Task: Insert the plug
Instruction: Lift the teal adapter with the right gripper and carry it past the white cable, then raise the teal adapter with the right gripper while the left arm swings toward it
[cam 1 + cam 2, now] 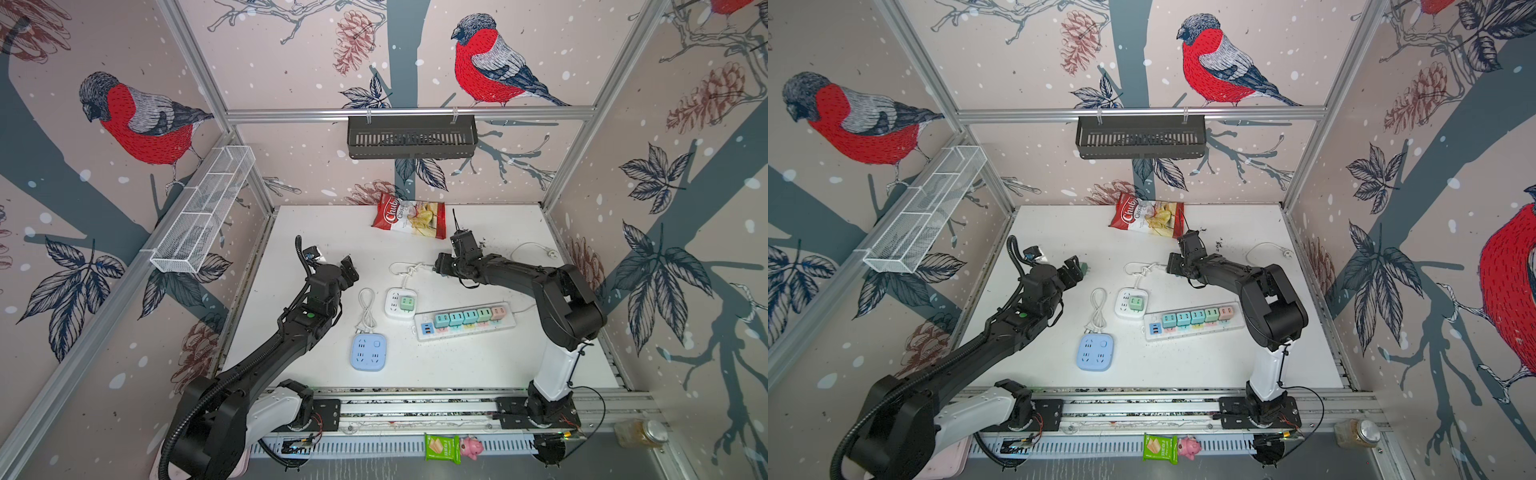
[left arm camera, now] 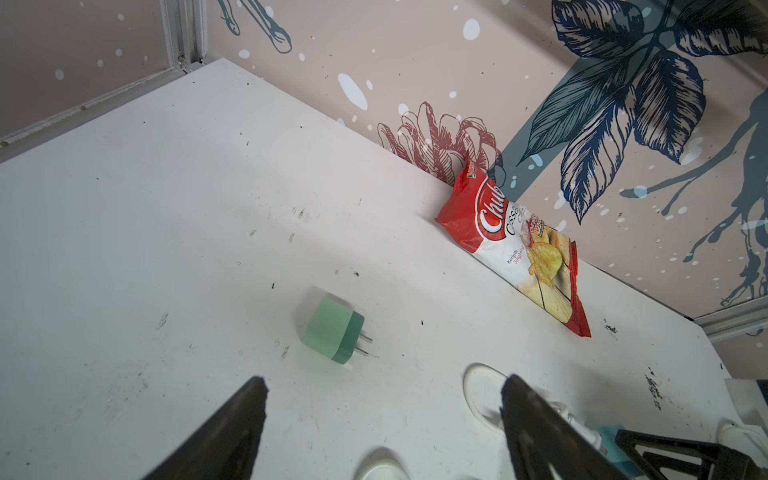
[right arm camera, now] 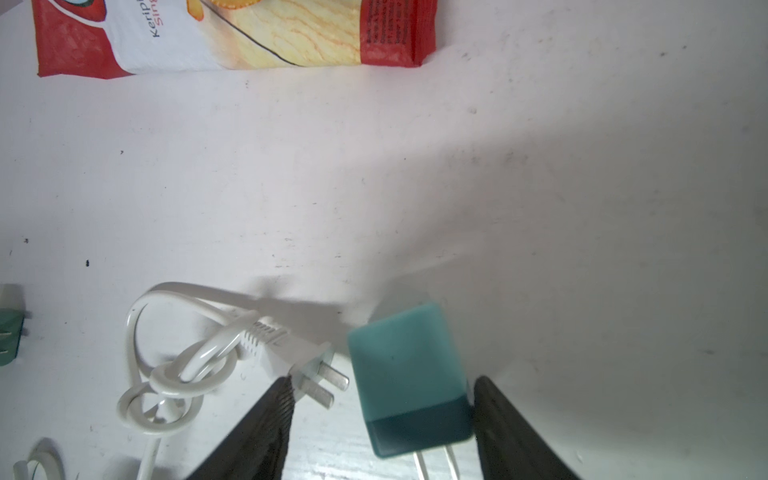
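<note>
Teal plug (image 3: 409, 374): smooth matt plastic noted. White cord (image 3: 214, 347): glossy plastic. Snack bag (image 2: 515, 249): shiny, crinkled film. Surface (image 2: 166, 208): matt white, seen scuffed and speckled. Basket (image 1: 203, 208): white-coated wire mesh. Frame rail (image 1: 411, 112): brushed metal.

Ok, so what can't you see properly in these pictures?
Teal plug: the right wrist view's bottom edge cuts off its prong tips; in both top views the right gripper hides it.
Green plug: in a top view the left gripper covers all but a sliver.
Chip bag: its name is cut by the right wrist view's top edge.
Jar: blurred in both top views; contents unclear.
</note>
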### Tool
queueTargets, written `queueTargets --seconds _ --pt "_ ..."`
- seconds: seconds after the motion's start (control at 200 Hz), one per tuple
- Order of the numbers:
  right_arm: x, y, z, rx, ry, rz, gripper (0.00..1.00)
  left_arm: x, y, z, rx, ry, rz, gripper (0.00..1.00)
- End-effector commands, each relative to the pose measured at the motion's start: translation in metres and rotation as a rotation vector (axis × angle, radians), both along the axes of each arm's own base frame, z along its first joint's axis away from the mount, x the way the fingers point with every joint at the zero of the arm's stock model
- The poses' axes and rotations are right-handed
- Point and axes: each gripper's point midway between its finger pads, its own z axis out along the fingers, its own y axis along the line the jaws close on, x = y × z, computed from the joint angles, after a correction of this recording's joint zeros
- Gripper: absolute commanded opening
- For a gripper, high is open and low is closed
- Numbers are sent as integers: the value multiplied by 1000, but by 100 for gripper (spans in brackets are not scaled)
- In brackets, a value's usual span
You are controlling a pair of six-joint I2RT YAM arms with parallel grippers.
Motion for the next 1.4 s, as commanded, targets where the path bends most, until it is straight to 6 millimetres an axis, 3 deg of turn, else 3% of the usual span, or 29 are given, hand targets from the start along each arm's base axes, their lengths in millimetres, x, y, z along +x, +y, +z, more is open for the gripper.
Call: queueTargets --seconds 0.0,0.335,0.555,0.755,1.236,1.396 --pt "4 1 6 9 -27 -11 67 5 -2 13 -16 -49 -3 88" --pt "6 4 -6 -124 -16 -27 64 5 -2 12 -15 -45 -2 88" --pt "9 3 -19 -199 8 -46 53 5 -1 13 -16 -47 -1 88" --pt "9 0 -26 -267 21 -53 53 6 -3 11 -17 -44 -7 88" --pt "8 6 -38 -274 47 -29 53 7 -3 10 -13 -40 -8 88" --pt "10 5 -37 -278 42 -27 45 7 -4 8 -10 -37 -10 88"
